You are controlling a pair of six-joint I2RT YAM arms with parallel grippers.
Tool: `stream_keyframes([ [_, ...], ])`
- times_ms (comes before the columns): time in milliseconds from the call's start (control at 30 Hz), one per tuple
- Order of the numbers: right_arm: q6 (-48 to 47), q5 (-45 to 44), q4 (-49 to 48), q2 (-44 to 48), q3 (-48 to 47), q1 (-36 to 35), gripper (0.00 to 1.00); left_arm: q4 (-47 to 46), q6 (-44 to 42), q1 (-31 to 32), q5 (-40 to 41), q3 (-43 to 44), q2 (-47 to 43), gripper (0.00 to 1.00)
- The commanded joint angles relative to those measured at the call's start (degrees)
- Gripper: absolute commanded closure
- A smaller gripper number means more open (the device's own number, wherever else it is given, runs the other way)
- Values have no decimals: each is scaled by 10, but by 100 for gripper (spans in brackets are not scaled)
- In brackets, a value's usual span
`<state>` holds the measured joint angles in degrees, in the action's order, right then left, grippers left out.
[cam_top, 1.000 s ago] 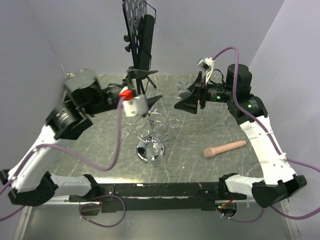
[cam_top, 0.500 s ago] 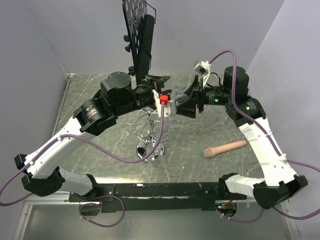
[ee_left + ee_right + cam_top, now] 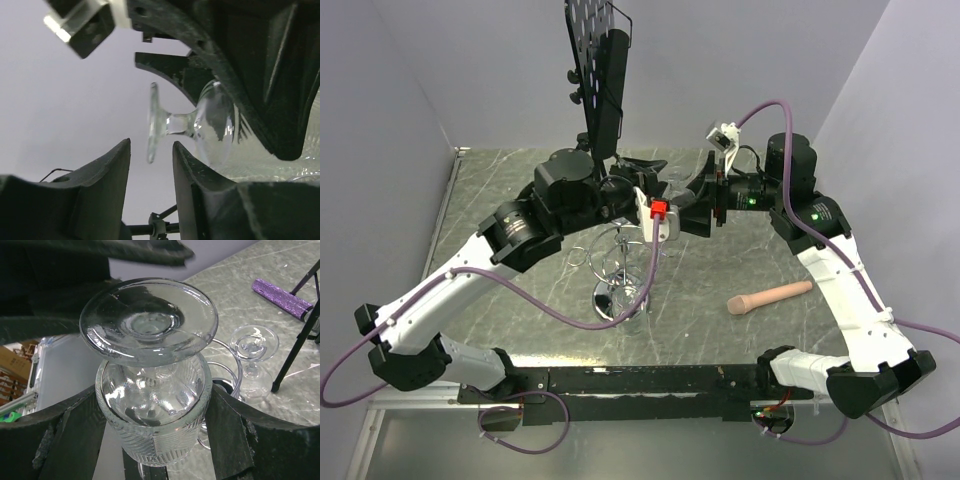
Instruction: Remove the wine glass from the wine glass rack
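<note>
The wine glass (image 3: 150, 385) is clear and ribbed. My right gripper (image 3: 150, 440) is shut on its bowl, with the round foot (image 3: 149, 320) pointing away from the jaws. In the top view my right gripper (image 3: 684, 207) holds it in the air, above and right of the chrome wine glass rack (image 3: 620, 262). My left gripper (image 3: 151, 146) is open and empty. The glass foot (image 3: 152, 122) stands edge-on just beyond its fingertips, in line with the gap. In the top view my left gripper (image 3: 662, 218) reaches over the rack, right up against the right gripper.
A second clear glass (image 3: 255, 350) sits beside the rack's wire loops (image 3: 227, 367). A black perforated music stand (image 3: 600, 70) on a tripod stands at the back. A wooden pestle (image 3: 770, 296) lies at right. A glittery purple stick (image 3: 280, 295) lies on the marbled table.
My left arm has swung from the left side across the rack to the glass held by my right gripper. The right gripper has shifted a little to the left.
</note>
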<state>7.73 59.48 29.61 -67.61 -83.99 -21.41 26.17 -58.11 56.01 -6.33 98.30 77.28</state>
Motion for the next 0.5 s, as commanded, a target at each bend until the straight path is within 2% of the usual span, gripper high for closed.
stream_keyframes([
  [0, 11, 15, -49, 14, -14, -7, 77, -33, -17, 5, -2, -5, 7, 58],
  [167, 9, 12, -45, 13, -16, -9, 77, -47, -17, 5, 5, -6, 11, 72],
  [367, 13, 10, -45, 4, -18, -12, 77, -76, -16, 5, 4, -22, 3, 97],
  [467, 21, 9, -49, 1, -19, -11, 77, -77, -14, 5, 4, -35, -3, 99],
])
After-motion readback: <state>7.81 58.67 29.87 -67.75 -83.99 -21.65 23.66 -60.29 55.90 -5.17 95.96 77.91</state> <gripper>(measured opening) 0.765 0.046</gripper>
